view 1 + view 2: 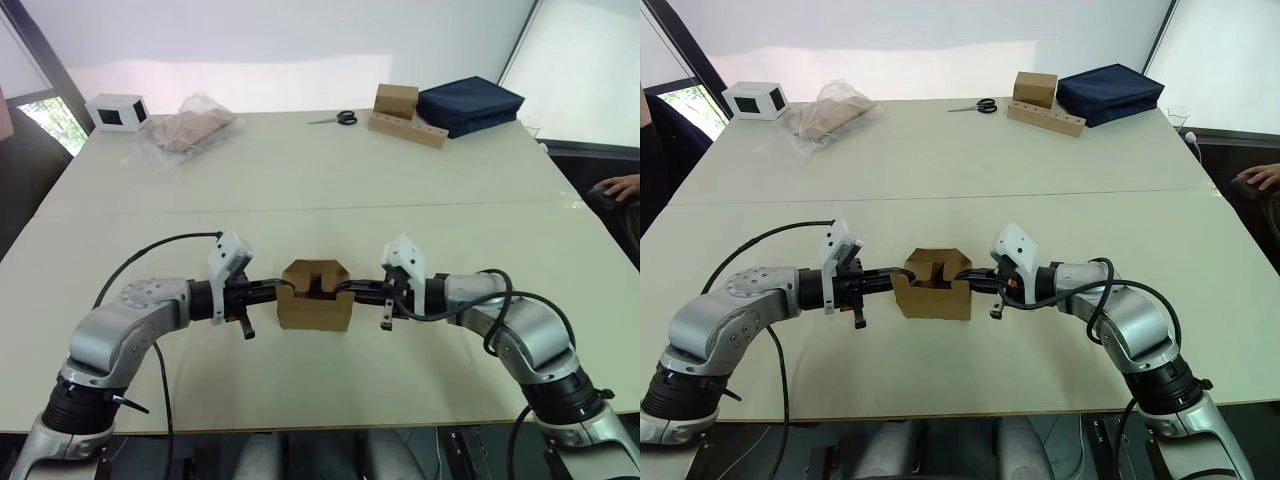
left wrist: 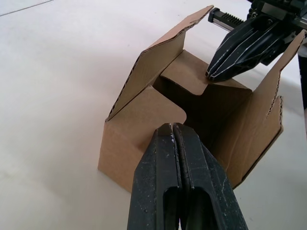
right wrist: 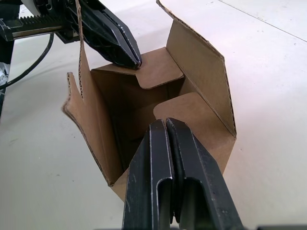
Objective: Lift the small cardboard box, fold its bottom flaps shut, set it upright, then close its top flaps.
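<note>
The small cardboard box (image 1: pixel 315 297) sits low in the middle of the frame on the table (image 1: pixel 300 190). The left claw (image 1: pixel 270 291) and right claw (image 1: pixel 362 290), both pinched together, push two top flaps (image 2: pixel 168 108) inward to close them

No text, label, brand, number or sign can be read anywhere. The small cardboard box (image 1: pixel 315 297) is plain brown and unprinted, and the things at the worktop's (image 1: pixel 300 180) far edge show no legible marking.
</note>
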Tool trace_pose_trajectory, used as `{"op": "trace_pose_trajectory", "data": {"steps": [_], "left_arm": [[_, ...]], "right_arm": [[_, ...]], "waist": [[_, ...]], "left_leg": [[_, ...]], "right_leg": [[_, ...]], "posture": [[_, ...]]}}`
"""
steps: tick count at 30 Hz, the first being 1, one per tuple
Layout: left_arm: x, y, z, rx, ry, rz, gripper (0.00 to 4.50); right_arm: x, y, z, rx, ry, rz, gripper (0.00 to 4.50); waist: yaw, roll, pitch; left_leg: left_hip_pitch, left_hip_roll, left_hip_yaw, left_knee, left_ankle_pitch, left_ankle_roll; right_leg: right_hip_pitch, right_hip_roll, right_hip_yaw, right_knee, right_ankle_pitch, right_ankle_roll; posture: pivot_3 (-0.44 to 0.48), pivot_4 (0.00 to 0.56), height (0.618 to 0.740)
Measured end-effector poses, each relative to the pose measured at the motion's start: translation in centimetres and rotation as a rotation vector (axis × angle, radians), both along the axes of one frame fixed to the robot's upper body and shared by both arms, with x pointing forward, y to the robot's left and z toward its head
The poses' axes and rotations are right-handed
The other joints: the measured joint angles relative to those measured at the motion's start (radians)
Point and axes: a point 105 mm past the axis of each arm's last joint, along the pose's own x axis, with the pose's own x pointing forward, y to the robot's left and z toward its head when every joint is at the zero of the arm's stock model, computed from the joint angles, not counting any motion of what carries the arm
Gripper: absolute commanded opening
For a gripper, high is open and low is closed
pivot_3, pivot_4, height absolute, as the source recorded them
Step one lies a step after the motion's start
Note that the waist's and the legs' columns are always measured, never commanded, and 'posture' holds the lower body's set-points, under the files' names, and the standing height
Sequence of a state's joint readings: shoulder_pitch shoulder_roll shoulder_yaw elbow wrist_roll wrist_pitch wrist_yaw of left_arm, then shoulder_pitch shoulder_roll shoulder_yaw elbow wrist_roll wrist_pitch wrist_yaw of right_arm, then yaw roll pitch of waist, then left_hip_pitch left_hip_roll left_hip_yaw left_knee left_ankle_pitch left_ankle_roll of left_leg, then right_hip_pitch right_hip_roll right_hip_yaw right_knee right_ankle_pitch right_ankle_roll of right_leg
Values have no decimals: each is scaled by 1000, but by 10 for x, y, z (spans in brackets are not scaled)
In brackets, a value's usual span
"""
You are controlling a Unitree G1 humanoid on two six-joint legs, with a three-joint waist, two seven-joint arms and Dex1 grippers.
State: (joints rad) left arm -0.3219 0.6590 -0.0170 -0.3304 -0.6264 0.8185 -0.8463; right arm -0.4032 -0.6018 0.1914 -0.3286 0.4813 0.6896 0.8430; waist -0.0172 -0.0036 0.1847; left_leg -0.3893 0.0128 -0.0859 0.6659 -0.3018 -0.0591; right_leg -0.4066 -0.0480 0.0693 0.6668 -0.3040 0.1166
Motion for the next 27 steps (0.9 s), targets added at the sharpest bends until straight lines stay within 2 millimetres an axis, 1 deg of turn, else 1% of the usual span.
{"op": "trace_pose_trajectory", "data": {"steps": [27], "left_arm": [[-2, 2, -1, -1, -24, 14, 23]], "right_arm": [[0, 1, 0, 1, -4, -3, 0]], "waist": [[-2, 0, 0]], "left_leg": [[0, 0, 0, 0, 0, 0]], "right_leg": [[0, 0, 0, 0, 0, 0]], "posture": [[0, 150, 740]]}}
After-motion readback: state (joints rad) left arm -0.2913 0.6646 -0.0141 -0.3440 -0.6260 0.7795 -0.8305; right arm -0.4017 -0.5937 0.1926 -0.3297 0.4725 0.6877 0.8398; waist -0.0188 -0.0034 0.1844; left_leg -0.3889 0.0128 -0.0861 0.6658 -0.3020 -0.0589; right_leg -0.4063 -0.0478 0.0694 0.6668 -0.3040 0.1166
